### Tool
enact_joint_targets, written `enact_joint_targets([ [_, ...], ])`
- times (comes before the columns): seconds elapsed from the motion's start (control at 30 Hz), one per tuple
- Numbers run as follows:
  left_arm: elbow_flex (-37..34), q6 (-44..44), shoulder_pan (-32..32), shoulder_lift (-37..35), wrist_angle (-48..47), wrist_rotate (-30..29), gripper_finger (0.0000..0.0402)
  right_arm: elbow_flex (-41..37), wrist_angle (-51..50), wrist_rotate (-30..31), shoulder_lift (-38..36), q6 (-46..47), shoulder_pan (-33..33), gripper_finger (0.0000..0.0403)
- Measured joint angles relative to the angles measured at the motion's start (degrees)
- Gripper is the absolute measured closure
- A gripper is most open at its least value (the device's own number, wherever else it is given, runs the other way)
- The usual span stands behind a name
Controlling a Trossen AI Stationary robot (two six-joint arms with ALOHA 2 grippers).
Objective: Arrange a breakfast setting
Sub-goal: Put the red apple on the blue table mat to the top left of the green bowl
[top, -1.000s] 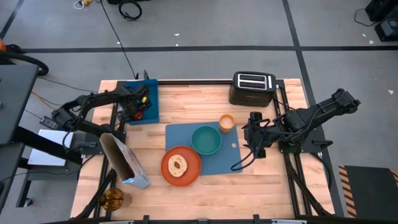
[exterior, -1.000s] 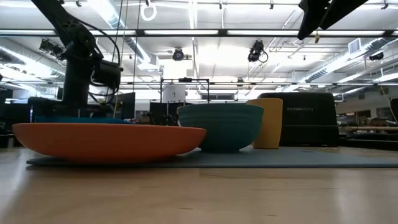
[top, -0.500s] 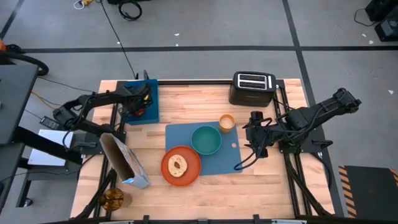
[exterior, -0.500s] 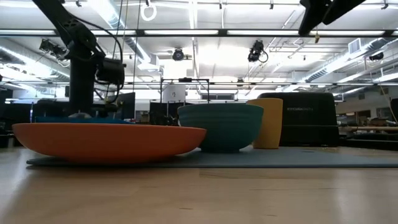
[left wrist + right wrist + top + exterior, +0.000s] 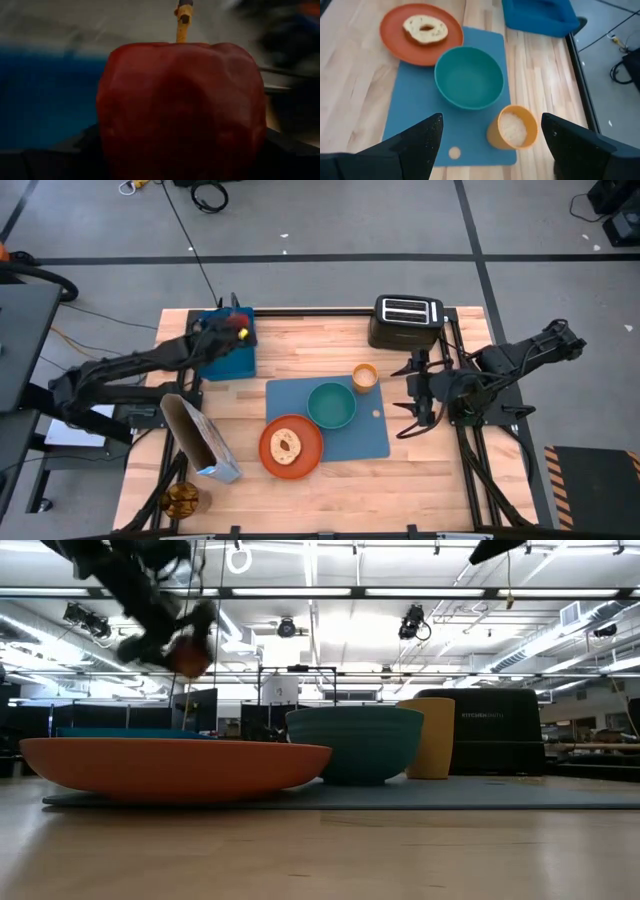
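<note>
Up at far left, left gripper [image 5: 228, 330] raised over the deep blue bin [image 5: 222, 356], jaws clamped on the red apple [image 5: 180, 107], which fills the left wrist view. At centre, blue placemat [image 5: 372, 442] flat on the wooden table [image 5: 300, 345], carrying the teal bowl [image 5: 331, 404] and, just beyond it toward far right, the small orange cup [image 5: 365, 376]. Round orange plate [image 5: 291, 446] overlapping the mat's near left corner, ring-shaped bread piece [image 5: 286, 445] lying on it. Cereal bag [image 5: 200, 440] upright at near left, close beside the plate. Black toaster [image 5: 407, 321] at far right, behind the cup. Right gripper [image 5: 416, 392] off the mat's right edge, jaws spread wide, holding nothing, with cup and bowl between it and the bin. Spoon not made out anywhere.
</note>
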Motion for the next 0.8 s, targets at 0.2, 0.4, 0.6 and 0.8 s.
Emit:
enact_joint_targets([
  [0.2, -0.4, 20.9, -19.1, 4.1, 21.0, -11.3, 0.0076, 0.0, 2.1, 0.0, 0.3, -0.5, 1.7, 0.0057],
  [0.4, -7.9, 21.5, -32.2, 12.4, 37.2, -23.5, 0.0076, 0.0, 5.6, -0.4, 0.6, 1.3, 3.8, 0.0057],
  [0.6, -16.9, 26.0, -35.8, 24.6, 65.1, -24.0, 0.0076, 0.0, 10.2, -1.7, 2.3, 0.9, 4.4, 0.0057],
  [0.8, -16.7, 30.4, -38.5, 33.0, 70.9, -22.9, 0.0076, 0.0, 13.9, -2.1, 4.6, 0.5, 4.4, 0.0057],
])
